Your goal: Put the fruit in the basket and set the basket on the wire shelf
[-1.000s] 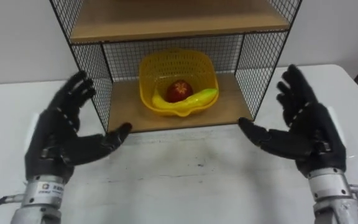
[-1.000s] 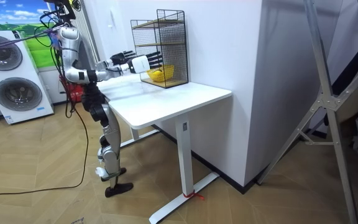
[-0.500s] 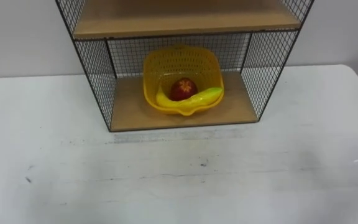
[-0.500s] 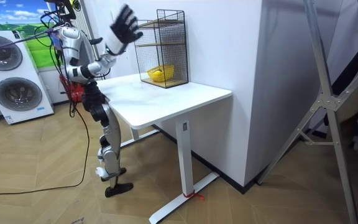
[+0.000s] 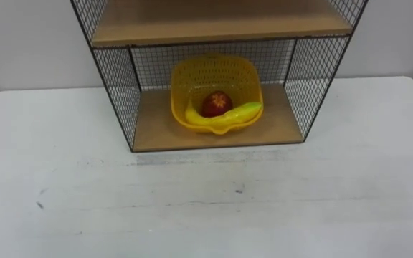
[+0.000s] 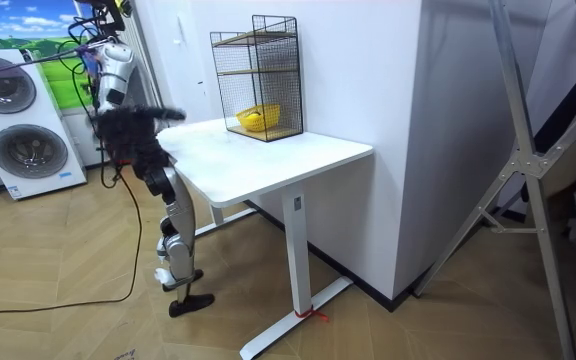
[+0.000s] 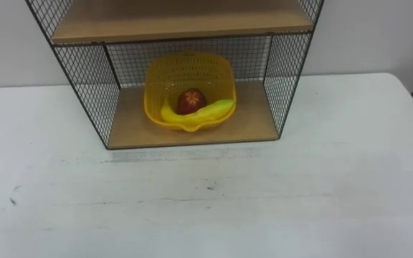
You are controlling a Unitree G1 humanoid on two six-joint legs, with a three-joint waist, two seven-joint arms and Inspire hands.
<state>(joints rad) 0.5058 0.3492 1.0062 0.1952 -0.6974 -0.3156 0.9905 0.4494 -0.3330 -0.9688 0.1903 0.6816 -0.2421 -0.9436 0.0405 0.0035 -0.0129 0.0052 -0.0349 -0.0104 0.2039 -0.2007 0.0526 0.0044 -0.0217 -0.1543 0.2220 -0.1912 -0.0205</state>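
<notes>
The yellow basket (image 5: pixel 216 89) with apple (image 5: pixel 216 104) and banana (image 5: pixel 229 114) sits on the wire shelf (image 5: pixel 117 86), lower board. The robot hands (image 6: pixel 166 114) blur by its chest, so I cannot tell how open they are. A careless arm swing could jolt the counter (image 5: pixel 206 208).

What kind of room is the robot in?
Probably a laundry or utility room in a home: washing machines stand by the wall, with a wood floor and a white table holding a wire shelf.
</notes>
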